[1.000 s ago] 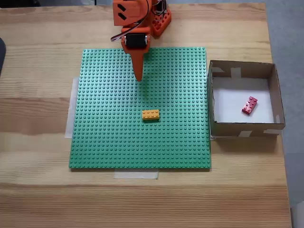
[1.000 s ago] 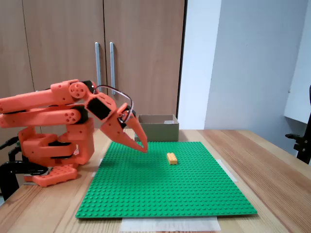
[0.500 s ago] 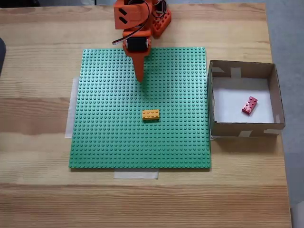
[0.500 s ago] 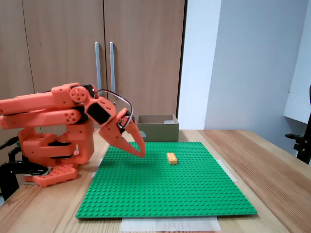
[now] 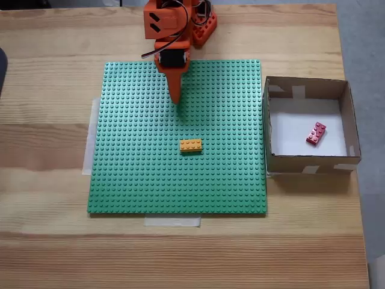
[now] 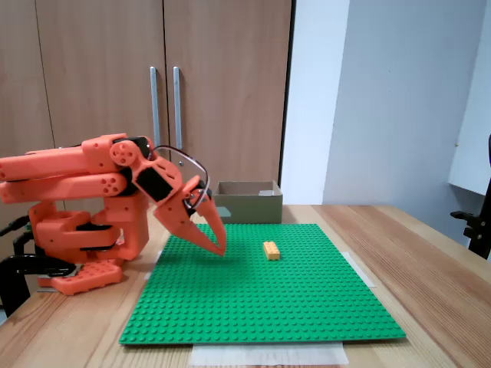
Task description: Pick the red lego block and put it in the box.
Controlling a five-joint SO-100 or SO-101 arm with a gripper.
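Observation:
The red lego block (image 5: 316, 133) lies on the white bottom of the box (image 5: 308, 168), which stands right of the green baseplate; from the side the box (image 6: 247, 205) shows at the far end of the table and the block is hidden behind its wall. My orange gripper (image 5: 175, 99) (image 6: 219, 249) is shut with nothing in it. Its tip points down at the baseplate's far part, close above the studs and well left of the box in the top-down fixed view.
An orange-yellow brick (image 5: 190, 145) (image 6: 271, 250) sits near the middle of the green baseplate (image 5: 138, 180) (image 6: 307, 307). The arm's base (image 6: 84, 238) stands at the table's far edge in the top-down fixed view. Wooden cupboard doors rise behind the table.
The arm has folded back a little toward its base, and the shut gripper's tip has dropped lower and nearer the baseplate. The bricks and box have not moved.

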